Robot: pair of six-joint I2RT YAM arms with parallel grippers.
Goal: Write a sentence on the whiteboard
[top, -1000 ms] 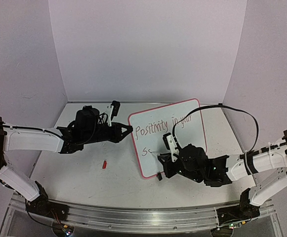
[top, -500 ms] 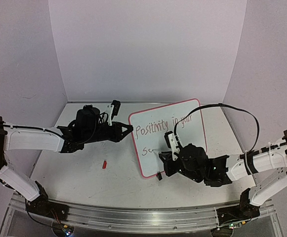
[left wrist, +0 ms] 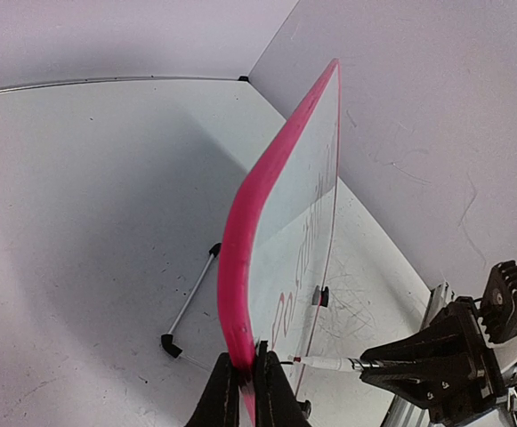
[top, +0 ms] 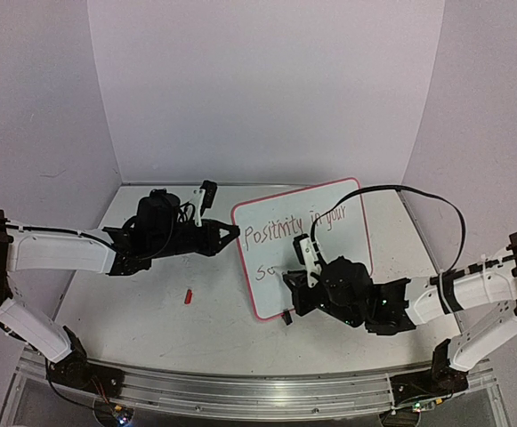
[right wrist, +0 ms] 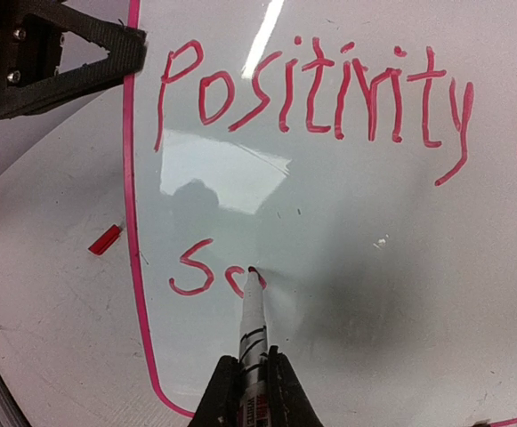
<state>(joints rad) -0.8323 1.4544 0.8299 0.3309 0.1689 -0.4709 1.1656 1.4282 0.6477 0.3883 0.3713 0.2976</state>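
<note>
While my left tool [left wrist: 247, 374] is pressed together on the pink-red frame of the whiteboard [top: 347, 238], it pinches the left edge of this board near the upper corner. The board stands on the tabletop [top: 151, 325] a bit right of the middle. It leans backward, with its writing side turned toward my right arm. From the left wrist view I see the board almost edge-on. Behind it, a thin leg with black ends [left wrist: 191, 298] lies on the tabletop.

My right tool [right wrist: 251, 374] is closed around a white marker [right wrist: 253, 311] and pinches its barrel. The marker points away from the tool to the board. Its red tip touches the glossy surface on the second line.

The sentence [right wrist: 316, 93] is in thin red letters. The upper line reads "Positivity in your"; in the right wrist view only "Positivity" and the beginning of the next word are inside the picture. On the lower line there is an "S" and then a second letter that is only partly drawn, and the marker tip stands exactly on this second letter. The rest of the lower line is bare white.

A small red cap [top: 188, 295] lies on the tabletop left of the board, apart from both tools, just outside the frame's left edge in the right wrist view.
</note>
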